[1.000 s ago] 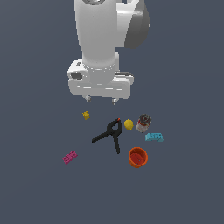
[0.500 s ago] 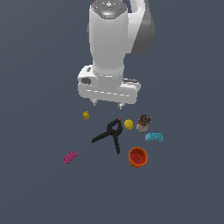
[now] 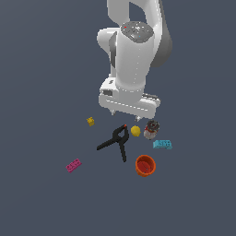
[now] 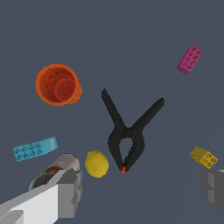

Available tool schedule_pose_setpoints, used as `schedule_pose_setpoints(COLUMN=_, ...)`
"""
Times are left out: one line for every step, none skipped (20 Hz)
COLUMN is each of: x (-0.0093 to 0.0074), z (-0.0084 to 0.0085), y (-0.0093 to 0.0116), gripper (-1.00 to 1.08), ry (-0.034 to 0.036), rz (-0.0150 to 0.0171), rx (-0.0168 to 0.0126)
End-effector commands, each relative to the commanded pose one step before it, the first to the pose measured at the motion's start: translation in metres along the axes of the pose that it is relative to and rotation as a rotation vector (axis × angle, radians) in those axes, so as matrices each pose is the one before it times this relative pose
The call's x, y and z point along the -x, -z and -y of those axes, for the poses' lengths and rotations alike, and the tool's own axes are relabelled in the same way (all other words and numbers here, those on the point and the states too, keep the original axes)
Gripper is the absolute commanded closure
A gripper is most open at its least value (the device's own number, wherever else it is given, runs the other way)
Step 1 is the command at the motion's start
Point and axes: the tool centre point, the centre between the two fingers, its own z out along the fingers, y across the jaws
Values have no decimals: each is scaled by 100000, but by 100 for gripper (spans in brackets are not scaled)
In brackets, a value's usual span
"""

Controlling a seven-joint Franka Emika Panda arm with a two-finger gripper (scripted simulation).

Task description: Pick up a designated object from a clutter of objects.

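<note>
The small can [image 3: 150, 129] sits right of centre in the exterior view, upright on the floor, just beside the yellow ball [image 3: 135, 131] on its left and near the cyan brick [image 3: 162, 144] below and to the right. In the wrist view the can [image 4: 57, 169] shows partly behind one finger [image 4: 65, 194]. Further out lie the black clamp [image 3: 116, 141], the orange-red cup [image 3: 145, 165], the pink brick [image 3: 73, 165] and a tiny yellow piece [image 3: 91, 121]. The gripper [image 3: 131, 117] hangs above the ball and clamp, its fingers spread wide and holding nothing. So nothing is picked yet: I judge the approach under way, with centring over the can, descent, closing and lifting all left. Against the earlier frames, the arm has swung toward the exterior view's right and dropped lower, nearer the can; the objects lie as before.
</note>
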Motion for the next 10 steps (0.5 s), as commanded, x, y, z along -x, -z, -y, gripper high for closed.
schedule_pose_setpoints(x=511, z=1207, y=-909, gripper=-92, ry=-4069, rz=-161, rx=-169)
schedule_pose_setpoints(x=236, z=461, y=-358, gripper=-92, ry=-1583, rz=-48, rx=-73)
schedule_pose_setpoints(x=251, z=455, y=-357, gripper=-92, ry=-1581, rz=-44, rx=-78)
schedule_pose_setpoints(x=265, z=446, y=-356, gripper=-92, ry=-1583, rz=-40, rx=-83)
schedule_pose_setpoints(x=279, z=437, y=-355, gripper=-92, ry=-1584, rz=-36, rx=-88)
schedule_pose_setpoints(x=294, z=429, y=-354, gripper=-92, ry=-1582, rz=-31, rx=-92)
schedule_pose_setpoints(x=307, z=420, y=-353, gripper=-92, ry=-1582, rz=-26, rx=-97)
schedule_pose_setpoints(x=320, z=410, y=-352, gripper=-92, ry=-1583, rz=-21, rx=-101)
schedule_pose_setpoints(x=334, z=400, y=-351, gripper=-92, ry=-1583, rz=-15, rx=-105)
schedule_pose_setpoints(x=346, z=390, y=-350, gripper=-92, ry=-1585, rz=-10, rx=-108)
